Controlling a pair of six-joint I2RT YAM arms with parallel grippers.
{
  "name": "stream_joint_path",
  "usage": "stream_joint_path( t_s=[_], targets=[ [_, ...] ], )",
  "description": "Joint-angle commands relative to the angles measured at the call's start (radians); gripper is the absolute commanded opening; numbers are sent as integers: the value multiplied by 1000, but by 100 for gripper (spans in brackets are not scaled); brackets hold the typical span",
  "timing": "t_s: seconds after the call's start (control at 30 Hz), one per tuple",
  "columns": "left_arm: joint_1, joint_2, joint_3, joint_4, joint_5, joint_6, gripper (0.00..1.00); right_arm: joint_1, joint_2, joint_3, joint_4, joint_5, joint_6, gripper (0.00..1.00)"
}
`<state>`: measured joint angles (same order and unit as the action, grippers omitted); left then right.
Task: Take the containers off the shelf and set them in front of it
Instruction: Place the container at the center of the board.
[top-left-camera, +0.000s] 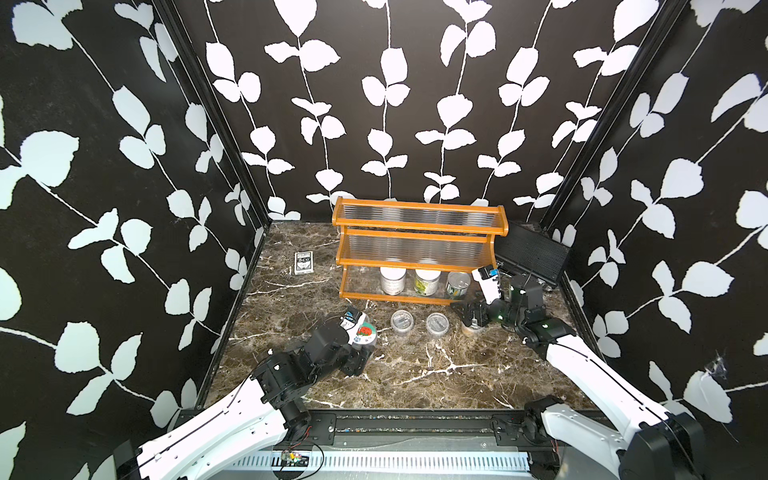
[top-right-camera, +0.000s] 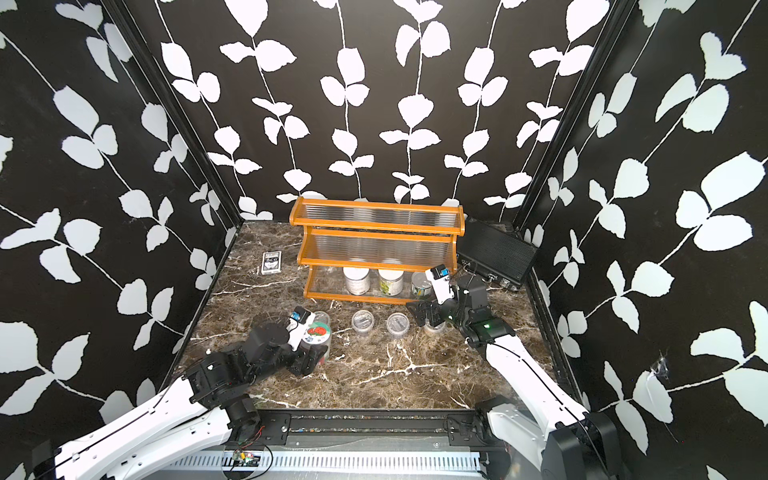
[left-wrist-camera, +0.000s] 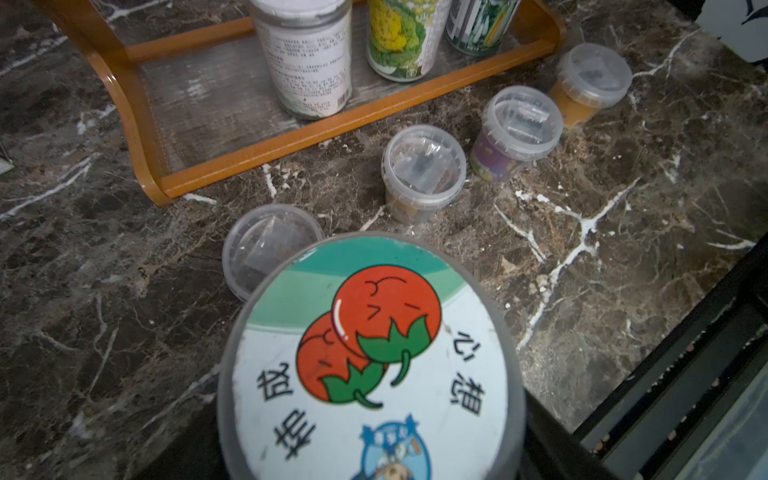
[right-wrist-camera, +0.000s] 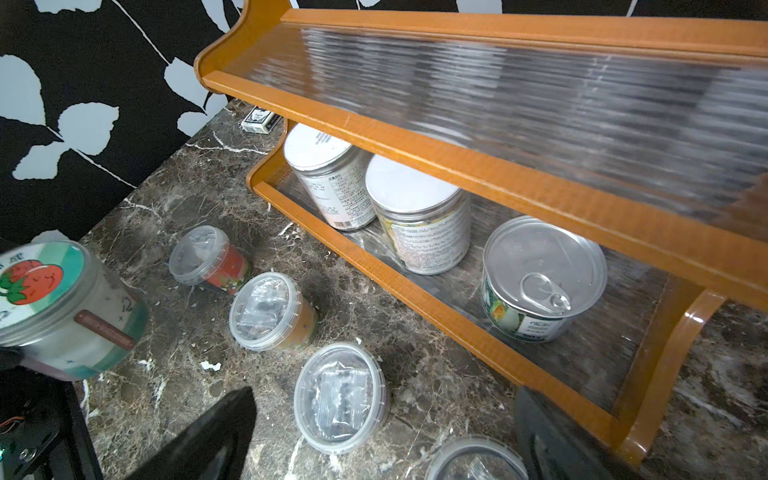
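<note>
The orange-brown shelf (top-left-camera: 419, 226) stands at the back. Its lowest tier holds a white-lidded jar (top-left-camera: 393, 279), a second labelled jar (top-left-camera: 428, 280) and a pull-tab tin (right-wrist-camera: 540, 278). In front of it on the marble stand clear lidded cups (top-left-camera: 402, 322) (top-left-camera: 437, 323), and another cup (left-wrist-camera: 270, 245) sits behind the strawberry-lid jar (top-left-camera: 365, 331). My left gripper (top-left-camera: 365, 345) is shut on that jar, left of the cups; the jar hides its fingers in the left wrist view. My right gripper (right-wrist-camera: 374, 449) hangs open over a cup (right-wrist-camera: 478, 461) at the shelf's right end.
A flat "BCG" card box (top-left-camera: 303, 263) lies left of the shelf. A black ribbed case (top-left-camera: 532, 253) leans in the back right corner, close behind the right arm. Patterned walls enclose three sides, and a black rail (top-left-camera: 415, 419) runs along the front edge.
</note>
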<state>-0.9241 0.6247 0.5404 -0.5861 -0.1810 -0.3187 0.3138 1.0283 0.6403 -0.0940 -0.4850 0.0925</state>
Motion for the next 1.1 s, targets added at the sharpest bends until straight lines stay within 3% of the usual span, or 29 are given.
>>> stream_joint_path(
  t_s=[0.0,0.37,0.63,1.07],
  targets=[
    [-2,-23,-77,76,-4,-22,75,-1,7,38,24,-35,-23,100],
    [-2,-10,-143,113,30,34,76,-1,17,77,-21,-35,-69,100],
    [-3,-63,-172,40,5,-52,76,-1,10,70,-23,-35,-79,100],
    [-2,-34,-154,-5,-35,-93,89,-1,17,80,-40,-24,-123,100]
  ],
)
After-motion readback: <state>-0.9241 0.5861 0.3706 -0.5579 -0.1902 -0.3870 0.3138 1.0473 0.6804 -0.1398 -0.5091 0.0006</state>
